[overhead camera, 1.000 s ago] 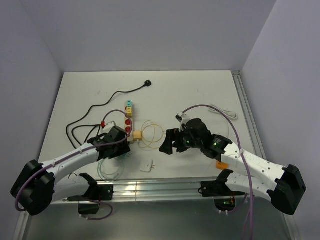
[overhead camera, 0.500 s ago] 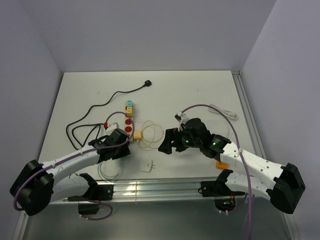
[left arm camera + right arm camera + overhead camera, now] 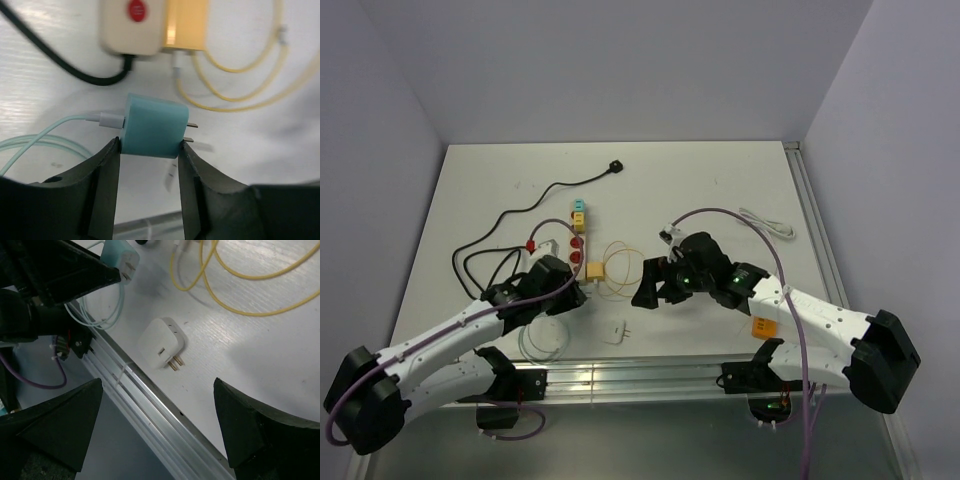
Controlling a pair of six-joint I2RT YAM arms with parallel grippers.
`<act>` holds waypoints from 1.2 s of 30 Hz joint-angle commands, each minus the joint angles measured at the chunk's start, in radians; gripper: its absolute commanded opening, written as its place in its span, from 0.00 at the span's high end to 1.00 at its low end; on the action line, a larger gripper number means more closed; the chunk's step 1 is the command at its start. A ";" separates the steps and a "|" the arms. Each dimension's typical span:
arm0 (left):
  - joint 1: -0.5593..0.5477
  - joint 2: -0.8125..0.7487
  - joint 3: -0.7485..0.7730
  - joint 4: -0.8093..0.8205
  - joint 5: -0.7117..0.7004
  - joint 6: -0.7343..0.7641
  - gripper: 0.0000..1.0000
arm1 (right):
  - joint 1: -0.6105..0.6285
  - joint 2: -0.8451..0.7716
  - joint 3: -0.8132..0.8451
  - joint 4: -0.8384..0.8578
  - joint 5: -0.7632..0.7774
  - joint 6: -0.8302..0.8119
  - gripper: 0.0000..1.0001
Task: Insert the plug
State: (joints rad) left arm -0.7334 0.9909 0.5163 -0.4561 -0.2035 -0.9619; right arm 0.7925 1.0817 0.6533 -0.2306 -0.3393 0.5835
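Note:
A teal plug (image 3: 152, 125) with two prongs pointing right and a pale teal cable is held between my left gripper's (image 3: 150, 145) fingers, which press on both its sides just above the table. It also shows in the right wrist view as the teal plug (image 3: 121, 255). The cream power strip (image 3: 577, 240) with red switches lies just beyond the left gripper (image 3: 570, 295); a yellow plug (image 3: 186, 25) sits at its near end. My right gripper (image 3: 655, 285) hangs open above a white plug (image 3: 161, 341) that lies loose on the table.
A yellow cable (image 3: 625, 268) loops right of the strip. A black cable (image 3: 535, 200) runs to the back, ending in a black plug (image 3: 615, 166). A white cable (image 3: 768, 224) lies at the right, an orange block (image 3: 763, 327) near the front. An aluminium rail (image 3: 620, 380) lines the front edge.
My left gripper's jaws have narrowed onto the teal plug while the arm rose slightly. The right gripper has drifted a little left, still open.

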 commanded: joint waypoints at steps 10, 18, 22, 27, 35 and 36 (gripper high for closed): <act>-0.162 -0.207 0.123 0.263 0.208 0.097 1.00 | 0.016 0.009 0.114 0.125 -0.078 0.191 0.07; -0.429 -0.043 0.284 0.252 -0.025 0.206 1.00 | 0.065 -0.112 0.158 0.073 0.029 0.265 0.09; -0.524 -0.003 0.317 0.277 -0.120 0.241 1.00 | 0.065 -0.176 0.126 0.054 0.048 0.269 0.11; -0.601 0.002 0.307 0.303 -0.204 0.270 1.00 | 0.065 -0.203 0.115 -0.001 0.065 0.263 0.12; -0.635 -0.113 0.206 0.336 -0.235 0.281 1.00 | 0.005 -0.313 0.091 -0.095 0.118 0.256 0.12; -0.636 -0.136 0.200 0.336 -0.234 0.284 1.00 | -0.013 -0.316 0.091 -0.095 0.114 0.253 0.13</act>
State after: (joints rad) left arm -1.3487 0.9180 0.7334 -0.1879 -0.4496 -0.7128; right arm 0.8261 0.7921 0.7452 -0.3313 -0.2947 0.8249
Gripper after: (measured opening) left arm 0.478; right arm 0.876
